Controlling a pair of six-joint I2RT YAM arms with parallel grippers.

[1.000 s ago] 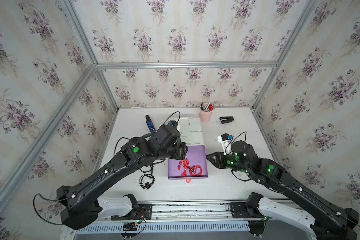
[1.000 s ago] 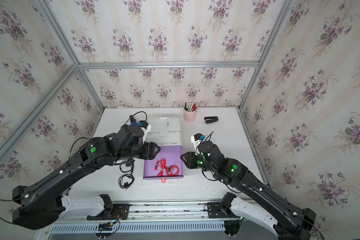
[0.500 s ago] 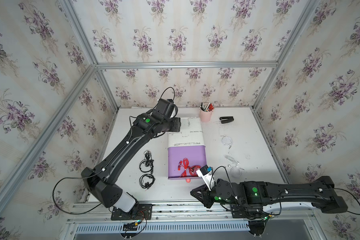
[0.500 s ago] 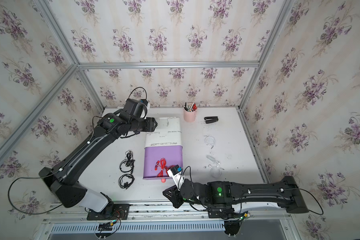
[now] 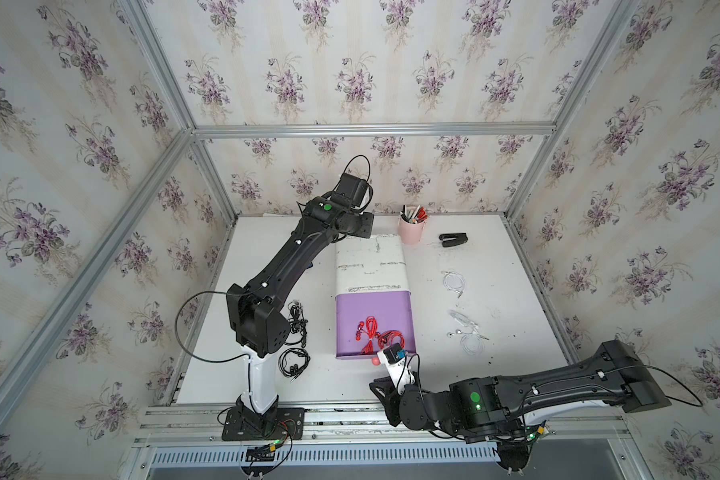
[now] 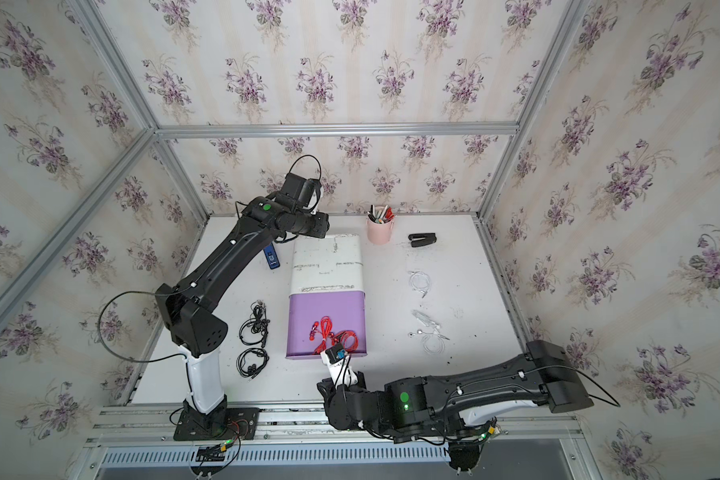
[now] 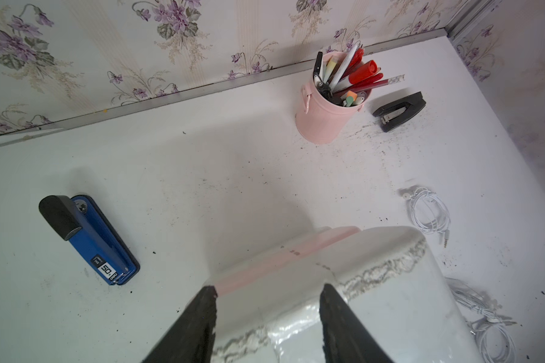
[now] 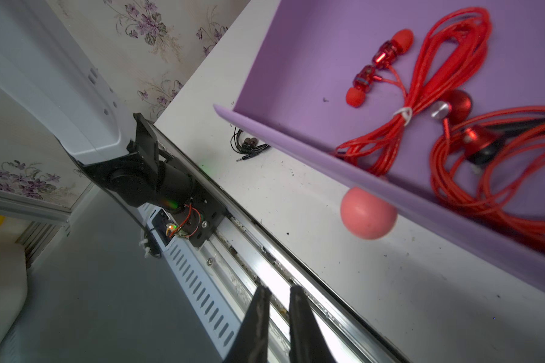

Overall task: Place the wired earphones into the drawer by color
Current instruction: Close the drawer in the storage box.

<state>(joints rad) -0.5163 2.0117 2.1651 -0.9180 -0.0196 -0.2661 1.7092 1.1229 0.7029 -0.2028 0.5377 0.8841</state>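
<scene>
The right gripper [image 8: 279,290], nearly closed on nothing, hangs over the aluminium front rail [image 8: 252,248], its arm folded low. The left gripper [image 7: 268,286], jaws apart, sits over the back end of the white plastic cabinet [image 5: 370,266]. The open purple drawer [image 5: 373,305] holds red wired earphones [image 5: 375,334]; black earphones [image 5: 294,361] and white earphones [image 5: 454,282] flank it.
</scene>
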